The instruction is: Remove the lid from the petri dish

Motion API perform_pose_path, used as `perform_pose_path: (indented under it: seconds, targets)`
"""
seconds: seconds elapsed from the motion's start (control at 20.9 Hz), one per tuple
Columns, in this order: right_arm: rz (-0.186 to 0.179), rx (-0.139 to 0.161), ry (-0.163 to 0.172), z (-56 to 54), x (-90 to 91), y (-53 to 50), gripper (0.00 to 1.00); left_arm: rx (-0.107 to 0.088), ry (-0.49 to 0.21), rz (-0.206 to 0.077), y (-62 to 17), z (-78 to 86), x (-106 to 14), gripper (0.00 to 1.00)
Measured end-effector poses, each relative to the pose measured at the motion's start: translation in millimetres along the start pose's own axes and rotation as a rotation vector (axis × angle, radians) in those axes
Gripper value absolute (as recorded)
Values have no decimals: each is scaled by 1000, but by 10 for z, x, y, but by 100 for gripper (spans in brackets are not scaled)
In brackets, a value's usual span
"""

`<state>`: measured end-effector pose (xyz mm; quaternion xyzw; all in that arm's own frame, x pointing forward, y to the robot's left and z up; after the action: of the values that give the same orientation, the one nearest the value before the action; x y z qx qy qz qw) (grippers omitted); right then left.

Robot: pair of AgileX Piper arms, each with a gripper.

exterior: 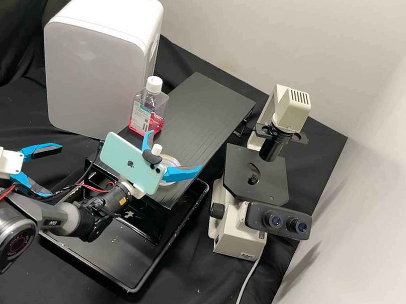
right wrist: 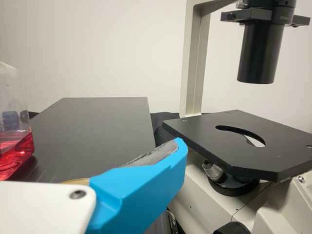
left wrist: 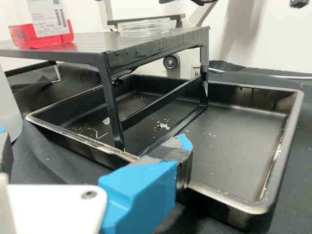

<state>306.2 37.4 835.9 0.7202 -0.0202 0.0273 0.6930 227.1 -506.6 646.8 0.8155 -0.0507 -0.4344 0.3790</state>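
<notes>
The clear petri dish [exterior: 170,164] with its lid on sits at the near corner of a black rack platform [exterior: 201,106]. The left wrist view shows the petri dish [left wrist: 144,27] lying flat on the platform [left wrist: 73,46]. My right gripper [exterior: 172,152] hovers just over the dish, open, one blue finger on each side of it. In its own view a finger [right wrist: 146,180] lies low above the platform [right wrist: 92,131]. My left gripper [exterior: 53,169] hangs open and empty at the bench's left, well away from the dish, its finger [left wrist: 146,185] pointing at the tray.
The rack stands in a black tray [exterior: 130,279]. A bottle of red liquid [exterior: 148,110] stands on the platform behind the dish, with a white box [exterior: 97,56] behind it. A microscope [exterior: 258,184] stands right of the tray, its stage [right wrist: 243,141] close to my right gripper.
</notes>
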Motion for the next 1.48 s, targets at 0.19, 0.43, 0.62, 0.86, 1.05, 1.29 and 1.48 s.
perform_pose_path:
  seconds: [0.19, 0.43, 0.62, 0.86, 1.05, 1.29, 1.48]
  targets:
    - [0, 0, 0, 0, 0, 0, 100, -4, 9, 3, 2, -9, 0, 100]
    - [3, 0, 3, 6, -14, -5, 100, -4, 7, 2, 1, 1, 3, 100]
    - [10, -1, 7, 38, -139, -25, 100, -4, 7, 2, 1, 1, 3, 100]
    - [10, -7, 16, 86, -323, -71, 100, -4, 7, 2, 1, 1, 3, 100]
    - [-4, -8, 1, 148, -431, -123, 100, -2, 6, 9, 17, 1, 20, 100]
    - [-1, -8, 4, 164, -434, -138, 100, 2, 8, 7, 7, 0, 28, 100]
    - [-17, -8, -10, 202, -421, -181, 100, 0, 8, 2, -8, 2, 33, 100]
